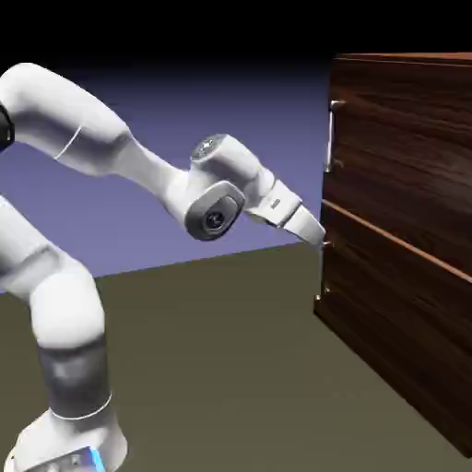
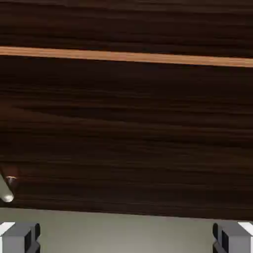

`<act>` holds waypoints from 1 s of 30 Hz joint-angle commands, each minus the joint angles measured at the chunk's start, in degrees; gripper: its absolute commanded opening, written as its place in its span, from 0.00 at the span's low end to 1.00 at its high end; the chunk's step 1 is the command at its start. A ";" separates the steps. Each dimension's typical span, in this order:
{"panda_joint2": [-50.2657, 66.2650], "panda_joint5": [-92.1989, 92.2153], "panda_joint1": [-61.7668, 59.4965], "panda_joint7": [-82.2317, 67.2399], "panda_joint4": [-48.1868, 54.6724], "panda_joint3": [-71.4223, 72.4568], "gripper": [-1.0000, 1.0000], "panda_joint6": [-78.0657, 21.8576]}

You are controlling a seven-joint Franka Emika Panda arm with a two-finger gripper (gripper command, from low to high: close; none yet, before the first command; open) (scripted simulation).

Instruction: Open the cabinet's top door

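The cabinet (image 1: pixel 406 230) is a big dark wood-grain box at the exterior view's right. Its top door (image 1: pixel 396 138) carries a slim silver handle (image 1: pixel 330 134) at its edge. A lighter seam (image 1: pixel 387 238) splits it from the lower door (image 1: pixel 396 323). My gripper (image 1: pixel 318 235) points at the cabinet's front about level with the seam, below the top handle, touching nothing. In the hand view the fingertips (image 2: pixel 20 238) stand far apart at the bottom corners, so my gripper (image 2: pixel 126 239) is open and empty. The seam (image 2: pixel 126 57) runs across that view, with the top door (image 2: pixel 126 24) above it.
The lower door's own silver handle (image 1: pixel 323 269) sits just below my gripper; one silver handle end (image 2: pixel 6 190) shows at the hand view's left edge. The olive floor (image 1: pixel 230 369) lies in front of the cabinet.
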 commanded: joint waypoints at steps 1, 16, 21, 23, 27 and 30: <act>-0.72 2.50 -1.35 -1.21 0.82 1.38 0.50 -0.10; -11.48 39.88 -21.59 -19.31 13.04 22.08 0.50 -1.61; -15.07 52.34 -28.34 -25.35 17.12 28.98 0.50 -2.11; -16.50 57.32 -31.04 -27.76 18.75 31.75 0.50 -2.31; -19.37 67.29 -36.44 -32.59 22.01 37.27 0.50 -2.71; -21.53 74.77 -40.49 -36.21 24.45 41.41 0.50 -3.01</act>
